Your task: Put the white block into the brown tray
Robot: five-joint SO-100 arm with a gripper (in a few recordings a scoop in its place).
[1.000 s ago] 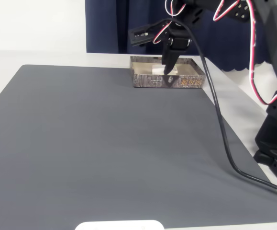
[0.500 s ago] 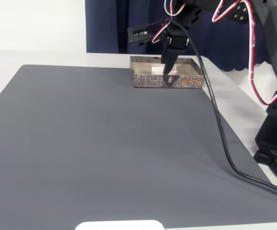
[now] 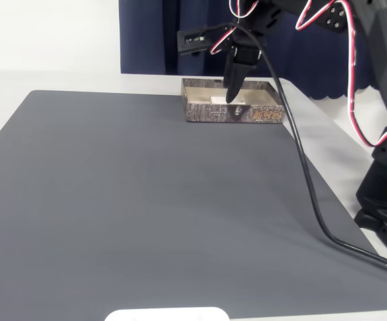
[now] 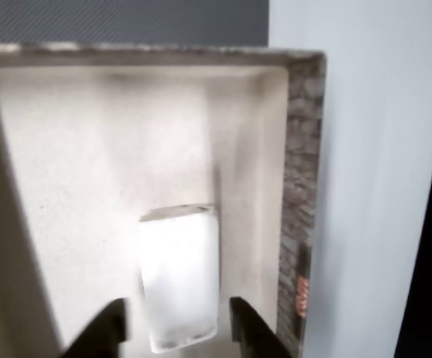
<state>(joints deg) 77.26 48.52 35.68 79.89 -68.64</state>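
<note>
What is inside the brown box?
The white block lies on the pale floor of the brown tray, between the open gripper's fingertips. The block's near end stays just inside the wrist view.

You're looking at a black arm [image 3: 380,80] built of blocky, matte segments. Red-and-white twisted servo wires [image 3: 353,73] loop along its links. A thick black cable [image 3: 307,167] trails from the wrist. The gripper [image 4: 178,328] has two dark, tapered fingers [image 4: 249,332].

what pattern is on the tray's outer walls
Brown bark-like mottling on the brown tray, clearest in the fixed view.
</note>
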